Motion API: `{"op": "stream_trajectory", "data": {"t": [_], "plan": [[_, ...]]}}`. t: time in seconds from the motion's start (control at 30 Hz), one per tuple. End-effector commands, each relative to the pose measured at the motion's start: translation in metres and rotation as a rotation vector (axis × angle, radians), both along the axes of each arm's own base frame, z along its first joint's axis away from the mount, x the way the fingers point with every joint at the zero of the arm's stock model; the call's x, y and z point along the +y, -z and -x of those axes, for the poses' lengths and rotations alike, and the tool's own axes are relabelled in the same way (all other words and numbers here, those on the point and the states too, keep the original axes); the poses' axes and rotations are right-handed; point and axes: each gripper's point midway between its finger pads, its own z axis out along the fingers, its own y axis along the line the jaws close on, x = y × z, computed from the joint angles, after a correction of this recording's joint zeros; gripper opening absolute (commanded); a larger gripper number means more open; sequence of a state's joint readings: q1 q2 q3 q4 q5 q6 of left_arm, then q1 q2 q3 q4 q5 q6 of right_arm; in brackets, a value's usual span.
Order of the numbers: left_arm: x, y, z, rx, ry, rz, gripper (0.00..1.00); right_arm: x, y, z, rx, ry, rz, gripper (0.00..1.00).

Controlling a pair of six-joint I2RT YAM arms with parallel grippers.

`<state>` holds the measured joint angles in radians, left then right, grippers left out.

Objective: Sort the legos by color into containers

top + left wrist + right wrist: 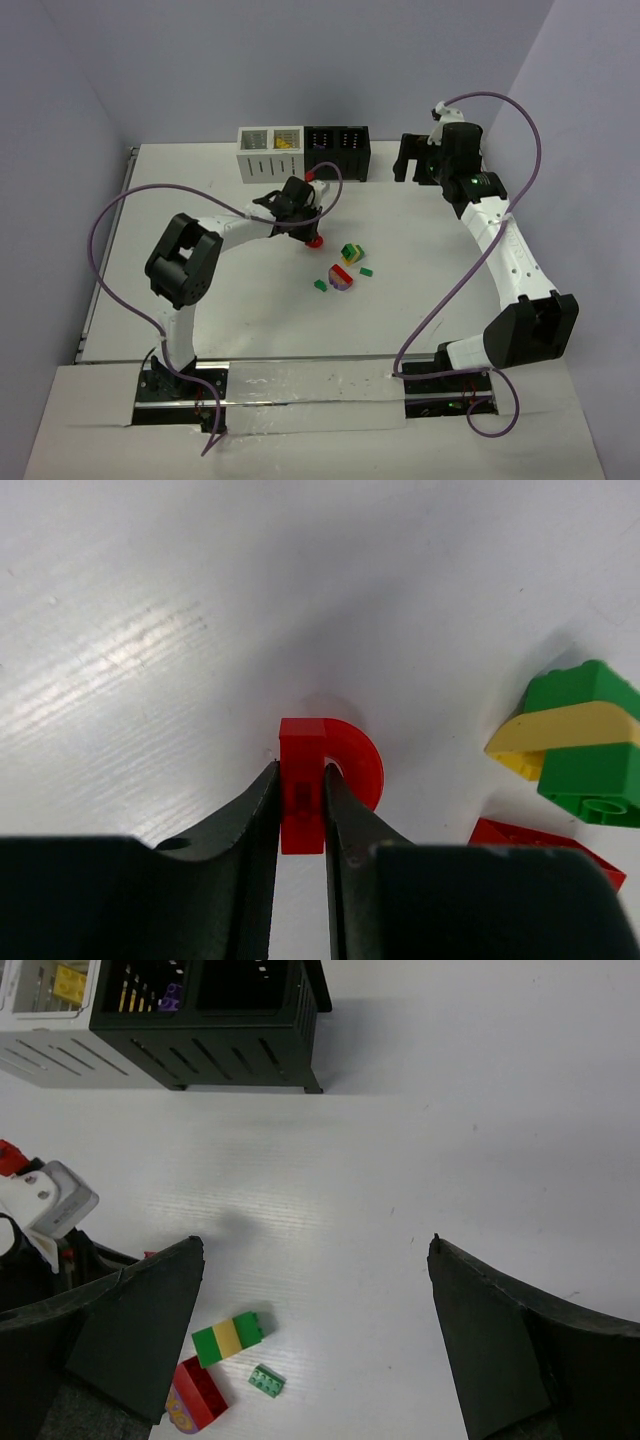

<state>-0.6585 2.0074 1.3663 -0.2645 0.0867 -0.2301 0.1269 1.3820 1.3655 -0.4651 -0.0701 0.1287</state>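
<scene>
left wrist: the left gripper (302, 772) gripped a red arched lego (352, 762), open table (150, 610) filling the upper frame. the right gripper (315, 1243) gaped wide.

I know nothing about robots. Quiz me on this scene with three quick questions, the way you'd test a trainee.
1. True or false: the right gripper is shut on a brick.
2. Which colour is the arched brick pinched in the left gripper? A green, B red, C purple.
3. Fill in: the yellow brick lies in the ___ container.

Key
1. False: its jaws stand wide open with nothing between them.
2. B.
3. White: it sits in the white container.
</scene>
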Motion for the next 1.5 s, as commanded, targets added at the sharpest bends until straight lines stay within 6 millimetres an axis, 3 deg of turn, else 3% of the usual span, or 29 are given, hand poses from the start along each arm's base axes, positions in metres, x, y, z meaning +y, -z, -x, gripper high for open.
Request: {"op": "stream_trajectory", "data": {"t": [0.0, 0.2, 0.37, 0.53, 0.8, 1.47], "plan": [[-0.015, -0.072, -0.037, -0.180, 0.007, 0.065, 0.08, -0.005, -0.009, 0.001, -0.041, 0.002, 0.005, 1.00], [-0.036, -0.201, -0.110, -0.517, -0.053, 0.216, 0.00, -0.009, -0.009, -0.001, -0.044, 0.019, -0.004, 1.00], [-0.045, -0.253, -0.159, -0.767, -0.138, 0.279, 0.00, -0.012, -0.010, -0.001, -0.043, 0.030, -0.002, 1.00], [-0.052, -0.264, -0.192, -0.914, -0.184, 0.295, 0.02, -0.016, -0.006, 0.001, -0.037, 0.042, 0.006, 1.00], [-0.065, -0.256, -0.223, -1.101, -0.197, 0.329, 0.08, -0.022, 0.002, 0.000, -0.020, 0.056, 0.006, 1.00], [-0.093, -0.225, -0.237, -1.209, -0.086, 0.369, 0.22, -0.021, 0.023, -0.007, 0.034, 0.045, -0.022, 1.00]]}}
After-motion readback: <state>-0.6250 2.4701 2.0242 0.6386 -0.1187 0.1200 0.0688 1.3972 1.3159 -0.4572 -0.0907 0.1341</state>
